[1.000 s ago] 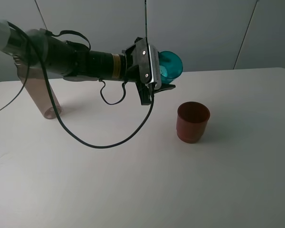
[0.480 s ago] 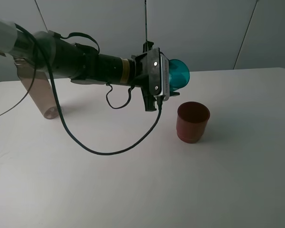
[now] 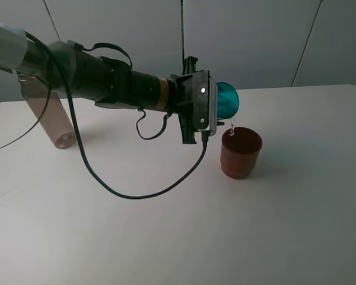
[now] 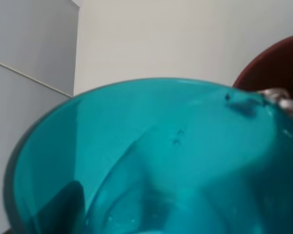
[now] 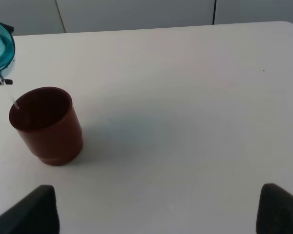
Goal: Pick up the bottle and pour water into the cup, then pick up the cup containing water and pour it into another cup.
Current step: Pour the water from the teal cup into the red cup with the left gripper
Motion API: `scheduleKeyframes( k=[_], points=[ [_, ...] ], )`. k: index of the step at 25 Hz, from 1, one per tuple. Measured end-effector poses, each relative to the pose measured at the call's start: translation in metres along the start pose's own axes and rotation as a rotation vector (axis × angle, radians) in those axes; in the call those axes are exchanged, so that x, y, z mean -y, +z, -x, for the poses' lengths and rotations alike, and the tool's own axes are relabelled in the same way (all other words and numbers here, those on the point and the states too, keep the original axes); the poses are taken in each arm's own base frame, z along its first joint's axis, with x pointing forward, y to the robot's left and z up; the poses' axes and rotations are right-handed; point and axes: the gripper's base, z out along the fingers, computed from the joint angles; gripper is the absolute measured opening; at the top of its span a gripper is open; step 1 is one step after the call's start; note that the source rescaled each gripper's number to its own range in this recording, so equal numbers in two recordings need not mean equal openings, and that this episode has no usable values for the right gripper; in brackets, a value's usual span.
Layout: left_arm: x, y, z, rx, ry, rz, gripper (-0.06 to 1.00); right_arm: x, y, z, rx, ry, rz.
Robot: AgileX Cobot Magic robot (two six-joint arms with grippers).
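Over the counter [image 3: 296, 208], my left gripper [image 3: 217, 108] pinches the tipped teal cup [image 3: 228, 100], trickling water [image 3: 232, 126] into the red-brown cup [image 3: 241, 153].

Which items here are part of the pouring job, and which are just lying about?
In the job: teal cup, tilted in the left gripper; red-brown cup under its stream; bottle standing apart.
Just there: white table; the arm's black cable.
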Motion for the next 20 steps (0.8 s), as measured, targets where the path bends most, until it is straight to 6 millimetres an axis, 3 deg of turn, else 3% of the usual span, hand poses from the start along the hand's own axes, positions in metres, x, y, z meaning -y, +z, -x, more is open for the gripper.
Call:
scheduleKeyframes(
  k=[20],
  points=[
    [0.0090, 0.0068, 0.0055, -0.088, 0.050, -0.020, 0.06, 0.0000, 0.0000, 0.0000, 0.000, 0.000, 0.000]
  ],
)
